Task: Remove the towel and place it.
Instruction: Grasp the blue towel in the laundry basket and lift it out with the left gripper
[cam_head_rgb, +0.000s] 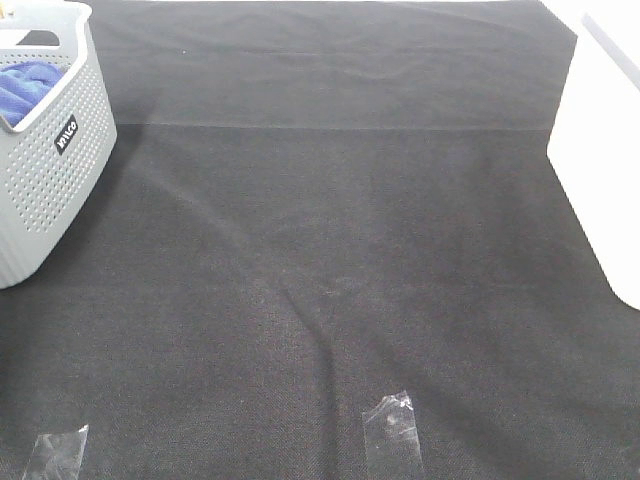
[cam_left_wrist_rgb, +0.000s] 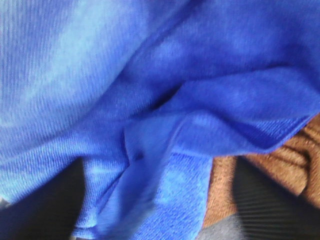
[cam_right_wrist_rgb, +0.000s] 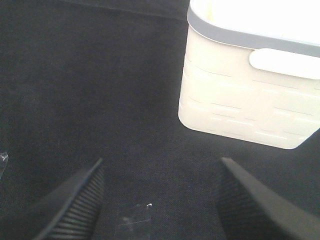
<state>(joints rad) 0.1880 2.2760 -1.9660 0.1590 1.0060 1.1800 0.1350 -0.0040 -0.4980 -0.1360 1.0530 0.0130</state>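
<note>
Blue towel (cam_left_wrist_rgb: 150, 100) between left jaws, grip unclear, against brown cloth (cam_left_wrist_rgb: 292, 152); right jaws wide open, empty, near white bin (cam_right_wrist_rgb: 235, 100).

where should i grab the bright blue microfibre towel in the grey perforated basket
Pinch the raised fold of the bright blue microfibre towel, coming down through the open top of the grey perforated plastic basket. The crumpled cloth offers a ridge there, and the basket walls block a sideways approach.
</note>
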